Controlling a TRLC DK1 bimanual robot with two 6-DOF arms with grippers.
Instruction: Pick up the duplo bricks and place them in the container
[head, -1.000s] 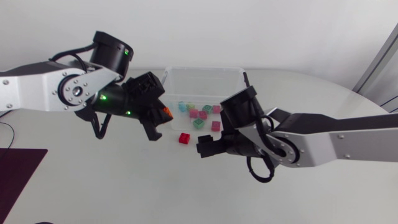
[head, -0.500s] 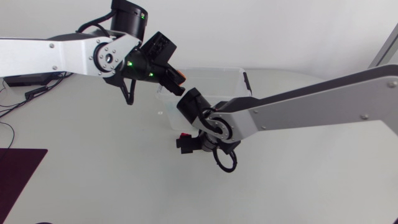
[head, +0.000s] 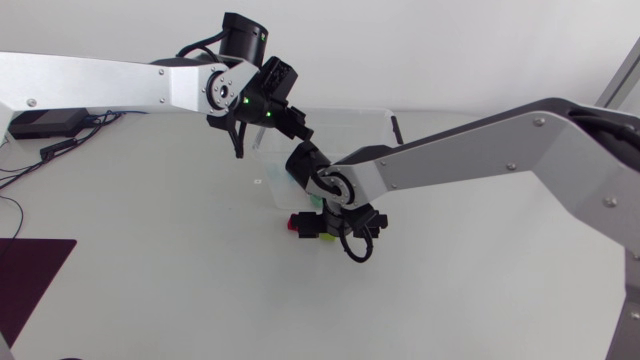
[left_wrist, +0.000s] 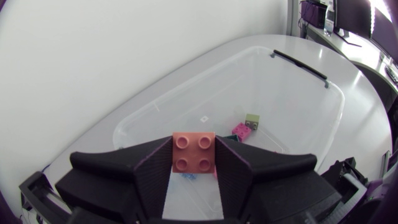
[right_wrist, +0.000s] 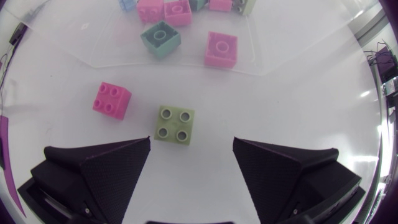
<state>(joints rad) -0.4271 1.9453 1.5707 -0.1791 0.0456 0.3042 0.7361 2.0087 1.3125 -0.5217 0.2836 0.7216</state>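
Left tool (left_wrist: 193, 163) high, clamped on an orange brick (left_wrist: 193, 151); right tool (right_wrist: 191, 149) low, pointing down, spread wide.

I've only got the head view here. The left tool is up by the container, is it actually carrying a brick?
Observer: Yes. The left wrist view shows the left tool shut on an orange brick, held above the open container.
Operator: And the right tool? Its own arm hides it from me. Is it gripping anything?
Observer: No. In the right wrist view the right tool is open. A green brick lies on the table just ahead of the gap between its fingers, touched by neither.
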